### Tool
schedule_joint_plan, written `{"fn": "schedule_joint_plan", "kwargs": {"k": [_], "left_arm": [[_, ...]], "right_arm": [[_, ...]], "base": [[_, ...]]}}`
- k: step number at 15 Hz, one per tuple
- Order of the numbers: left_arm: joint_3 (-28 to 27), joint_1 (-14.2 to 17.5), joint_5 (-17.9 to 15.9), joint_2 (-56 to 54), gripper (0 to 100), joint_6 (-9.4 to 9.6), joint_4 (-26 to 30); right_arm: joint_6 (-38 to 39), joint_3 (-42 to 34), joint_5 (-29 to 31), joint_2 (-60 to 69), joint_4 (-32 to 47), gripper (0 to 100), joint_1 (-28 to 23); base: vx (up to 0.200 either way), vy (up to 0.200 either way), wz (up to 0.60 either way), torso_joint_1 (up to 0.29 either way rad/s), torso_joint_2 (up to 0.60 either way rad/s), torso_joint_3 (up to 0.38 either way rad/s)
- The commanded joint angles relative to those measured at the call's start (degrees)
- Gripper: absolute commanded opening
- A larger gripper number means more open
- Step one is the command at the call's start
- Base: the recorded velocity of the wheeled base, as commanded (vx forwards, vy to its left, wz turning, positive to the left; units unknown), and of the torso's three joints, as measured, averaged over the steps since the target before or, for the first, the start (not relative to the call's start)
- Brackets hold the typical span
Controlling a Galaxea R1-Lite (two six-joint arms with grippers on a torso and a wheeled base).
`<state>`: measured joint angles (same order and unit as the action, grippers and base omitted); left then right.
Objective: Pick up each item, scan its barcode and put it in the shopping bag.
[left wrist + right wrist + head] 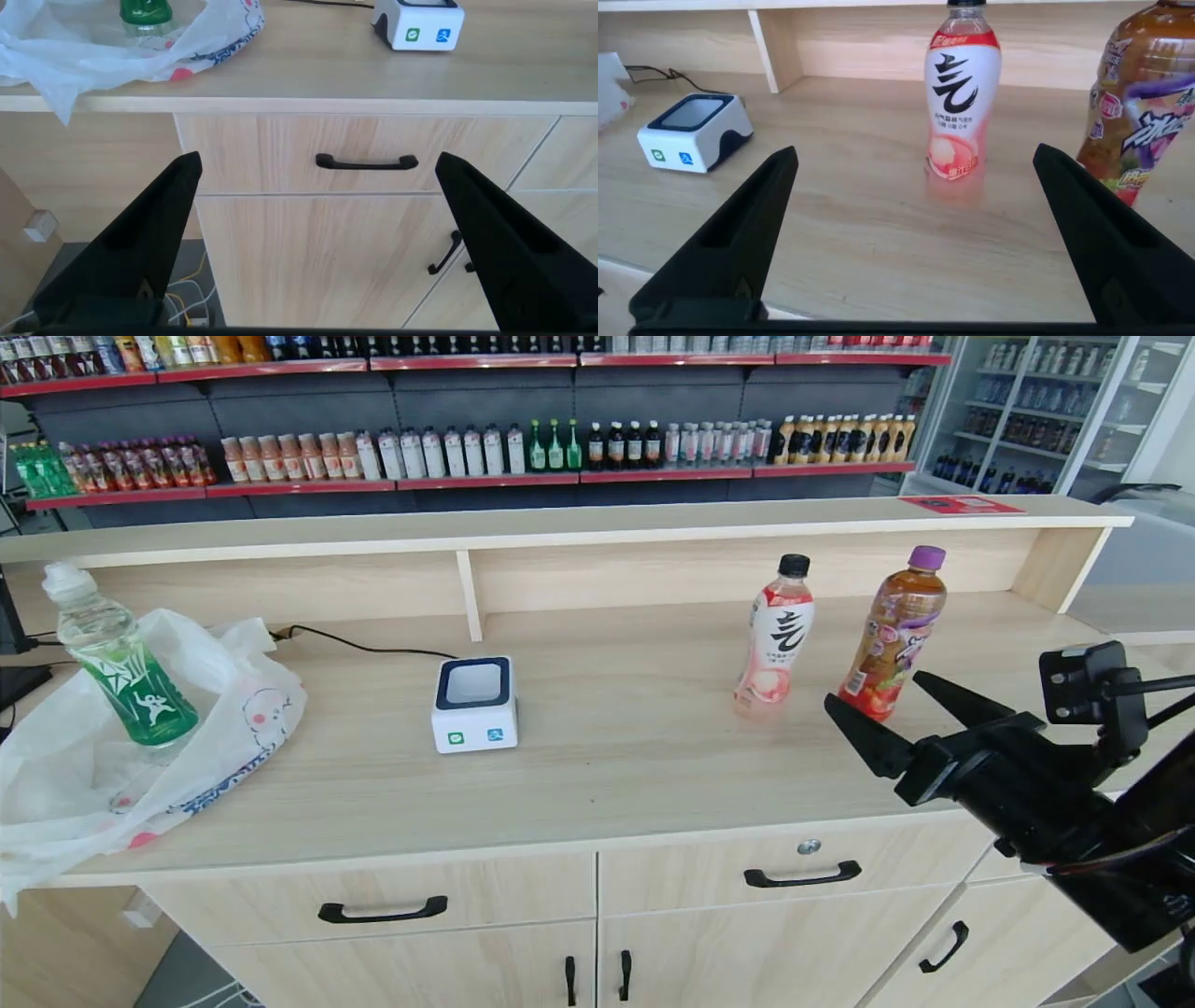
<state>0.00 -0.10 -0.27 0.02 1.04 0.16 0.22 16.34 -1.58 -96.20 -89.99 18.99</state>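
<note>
Light wood counter, front cabinets below.

1. White plastic shopping bag: lies crumpled at the counter's left end, with one fold hanging over the front edge.
2. Clear bottle with green label and white cap: stands roughly upright among the bag's folds. Whether it sits inside the opening or merely on the plastic cannot be told.
3. White cube barcode scanner with a dark blue rim around its top window: stands on the counter right of the bag and apart from it. A black cable runs behind it toward the bag.
4. Pink-labelled bottle with black cap: upright on the right half of the counter, well right of the scanner.
5. Amber drink bottle with purple cap: upright just beside the pink one, on its right, not touching it.
6. Right gripper: hangs above the counter's front right part, pointed at the two bottles and short of both. Fingers spread wide, nothing between them.
7. Left gripper: below counter level, facing a drawer with a black handle. Fingers spread wide, holding nothing.
</note>
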Motion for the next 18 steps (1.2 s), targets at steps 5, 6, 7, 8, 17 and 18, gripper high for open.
{"fn": "schedule_joint_plan", "kwargs": {"k": [5, 6, 7, 8, 17, 18], "left_arm": [[0.0, 0.1, 0.0, 0.0, 100, -0.07, 0.0], [0.0, 0.1, 0.0, 0.0, 100, -0.16, 0.0], [0.0, 0.1, 0.0, 0.0, 100, -0.16, 0.0], [0.0, 0.1, 0.0, 0.0, 100, -0.16, 0.0], [0.0, 0.1, 0.0, 0.0, 100, 0.02, 0.0], [0.0, 0.1, 0.0, 0.0, 100, 0.02, 0.0]], "right_arm": [[0.0, 2.5, 0.0, -3.7, 0.0, 100, 1.7], [0.0, 4.1, 0.0, -5.0, 0.0, 100, 1.7], [0.0, 6.1, 0.0, -6.5, 0.0, 100, 1.6], [0.2, 8.3, 0.0, -8.2, 0.0, 100, 1.5], [1.9, 16.9, 0.0, -19.0, 0.0, 100, -0.8], [1.9, 17.3, 0.0, -19.8, 0.0, 100, -1.3]], "base": [[0.000, 0.000, 0.00, 0.000, 0.00, 0.000], [0.000, 0.000, 0.00, 0.000, 0.00, 0.000], [0.000, 0.000, 0.00, 0.000, 0.00, 0.000], [0.000, 0.000, 0.00, 0.000, 0.00, 0.000], [0.000, 0.000, 0.00, 0.000, 0.00, 0.000], [0.000, 0.000, 0.00, 0.000, 0.00, 0.000]]}}
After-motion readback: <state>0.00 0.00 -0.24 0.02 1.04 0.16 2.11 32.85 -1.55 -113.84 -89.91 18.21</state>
